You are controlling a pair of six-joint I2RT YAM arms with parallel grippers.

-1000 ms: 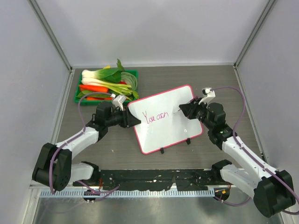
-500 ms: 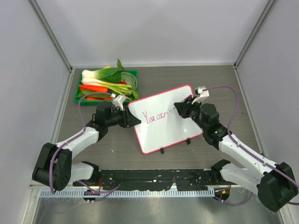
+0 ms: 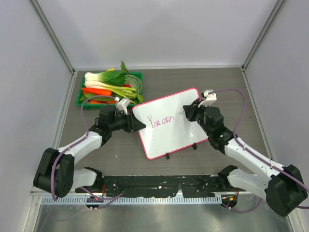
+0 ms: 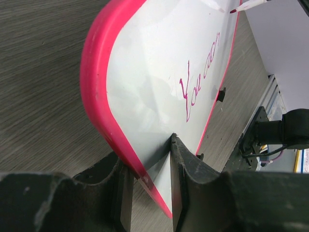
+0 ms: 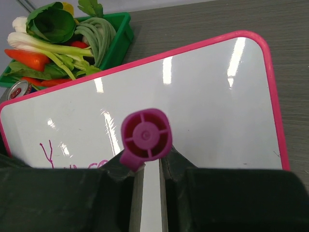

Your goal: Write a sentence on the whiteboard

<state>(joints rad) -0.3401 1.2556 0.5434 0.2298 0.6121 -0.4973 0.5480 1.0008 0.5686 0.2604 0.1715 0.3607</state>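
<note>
The whiteboard [image 3: 178,133], pink-framed, stands tilted on two black feet at mid-table. It carries the pink words "You can" [image 3: 161,121] on its left half. My left gripper [image 3: 140,124] is shut on the board's left edge; in the left wrist view its fingers [image 4: 181,169] clamp the pink frame of the whiteboard [image 4: 159,63]. My right gripper [image 3: 189,112] is shut on a pink marker [image 5: 146,135], seen end-on in the right wrist view. The marker tip [image 4: 233,10] sits close to the board just right of the writing [image 4: 198,82]; I cannot tell whether it touches.
A green tray [image 3: 81,96] of vegetables stands at the back left, just behind the board, and shows in the right wrist view [image 5: 120,29]. A drink can [image 5: 17,89] lies by it. Grey walls enclose the table. A black rail [image 3: 159,183] runs along the near edge.
My right gripper has turned a little with the marker, still over the board's right part. The writing still reads "You can". The left arm and the board have not moved.
</note>
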